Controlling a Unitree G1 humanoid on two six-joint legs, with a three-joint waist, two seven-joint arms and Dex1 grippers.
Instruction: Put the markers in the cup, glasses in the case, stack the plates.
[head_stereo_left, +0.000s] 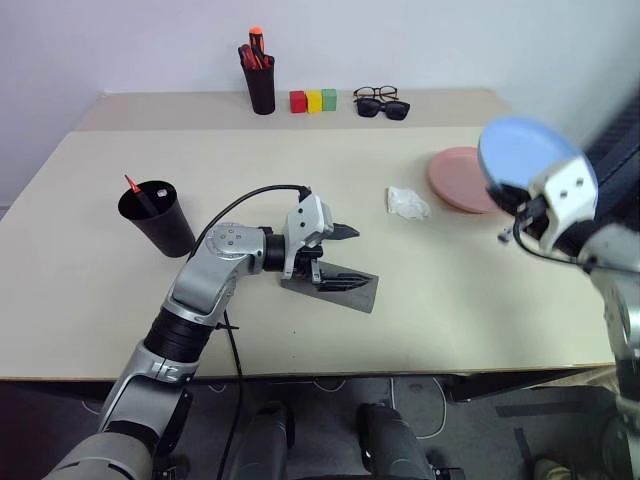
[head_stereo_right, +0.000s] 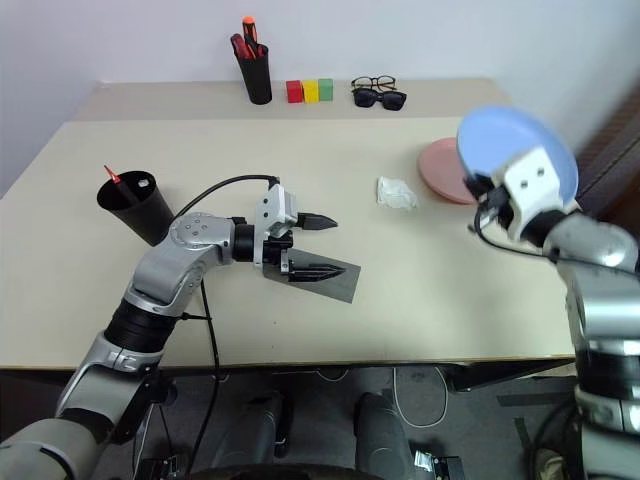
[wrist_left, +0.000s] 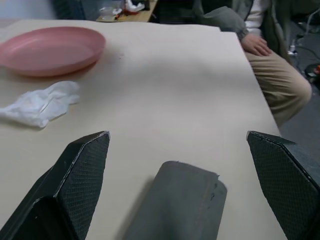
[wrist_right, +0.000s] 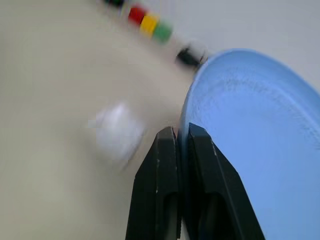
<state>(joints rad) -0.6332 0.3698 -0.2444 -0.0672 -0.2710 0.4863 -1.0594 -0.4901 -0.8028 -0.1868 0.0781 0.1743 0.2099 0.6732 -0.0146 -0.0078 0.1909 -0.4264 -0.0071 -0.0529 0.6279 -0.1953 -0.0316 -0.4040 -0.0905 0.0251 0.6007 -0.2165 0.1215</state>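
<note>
Beige surface (head_stereo_left: 420, 290) below, blue plate (head_stereo_left: 525, 150) lifted in my right tool (wrist_right: 182, 137).
My right tool pinches the blue plate's rim above the pink plate (head_stereo_left: 460, 180); my left tool (head_stereo_left: 335, 255) gapes wide over the grey case (head_stereo_left: 335, 288), touching nothing.

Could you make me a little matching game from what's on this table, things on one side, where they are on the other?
Things:
1. blue plate
2. pink plate
3. red marker
4. grey case

Places:
A. standing in the black cup
B. lying flat on the table
C. below the open left pincer fingers
D. pinched at its rim by the right pincer, lifted

Pairs: 1-D, 2-B, 3-A, 4-C
</note>
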